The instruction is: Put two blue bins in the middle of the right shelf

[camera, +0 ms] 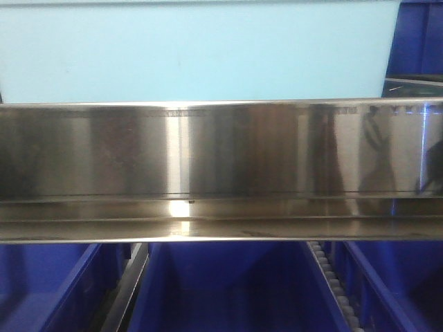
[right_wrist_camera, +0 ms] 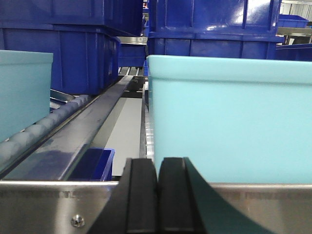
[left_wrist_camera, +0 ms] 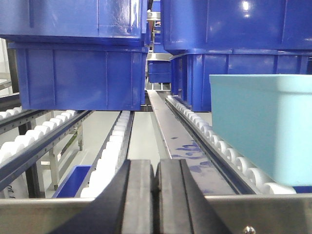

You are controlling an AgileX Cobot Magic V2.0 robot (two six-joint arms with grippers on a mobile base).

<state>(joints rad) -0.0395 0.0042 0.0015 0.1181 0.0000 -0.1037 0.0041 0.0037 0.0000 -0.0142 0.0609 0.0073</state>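
Currently, the left gripper (left_wrist_camera: pixel 155 195) has its two black fingers pressed together with nothing between them. The right gripper (right_wrist_camera: pixel 157 195) is in the same condition: fingers closed against each other, holding nothing. Each gripper sits just in front of the steel front lip (camera: pixel 208 152) of the shelf level (camera: pixel 221 228); you see this lip across the bottom of both wrist views.

Locate the left pale blue bin (right_wrist_camera: pixel 24 97) and the right pale blue bin (right_wrist_camera: pixel 229 122) in the right wrist view. Both stand upright behind the lip, apart from each other, with a flat metal rail (right_wrist_camera: pixel 92 122) and a roller track between them. The right pale blue bin stands directly behind the right gripper. In the left wrist view, a pale blue bin rests on white rollers (left_wrist_camera: pixel 229 156), to the right of the left gripper. In the front view, a pale blue wall rises above the lip. Dark blue bins (left_wrist_camera: pixel 83 73) stand stacked farther back on this level.
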